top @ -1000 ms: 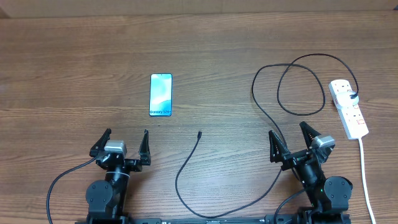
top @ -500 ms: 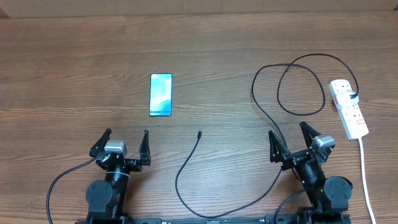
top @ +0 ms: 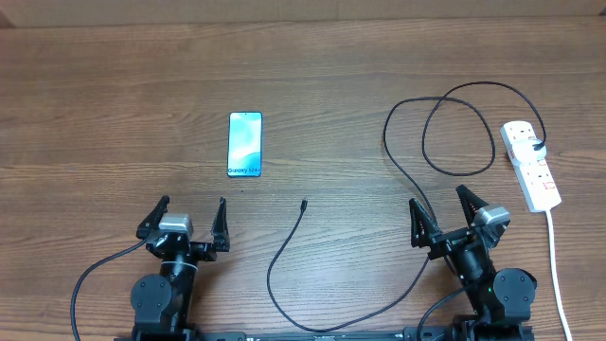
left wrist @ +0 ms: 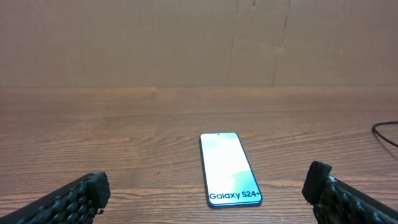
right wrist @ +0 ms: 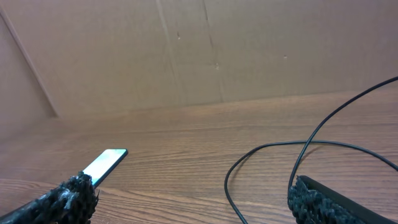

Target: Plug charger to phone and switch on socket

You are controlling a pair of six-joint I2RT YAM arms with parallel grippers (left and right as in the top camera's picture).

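The phone (top: 244,144) lies flat on the wooden table, screen up, "Galaxy S24+" text at its near short edge; it also shows in the left wrist view (left wrist: 229,168) and the right wrist view (right wrist: 104,164). The charger cable (top: 398,170) loops from the socket (top: 530,165) at the right and ends in a connector tip (top: 303,204) at table centre. My left gripper (top: 189,216) is open and empty, just short of the phone. My right gripper (top: 448,213) is open and empty, over part of the cable (right wrist: 273,163).
The socket's white cord (top: 556,265) runs to the front edge at the right. A cardboard wall (left wrist: 199,43) backs the table. Thick black arm cables (top: 95,279) lie near the front edge.
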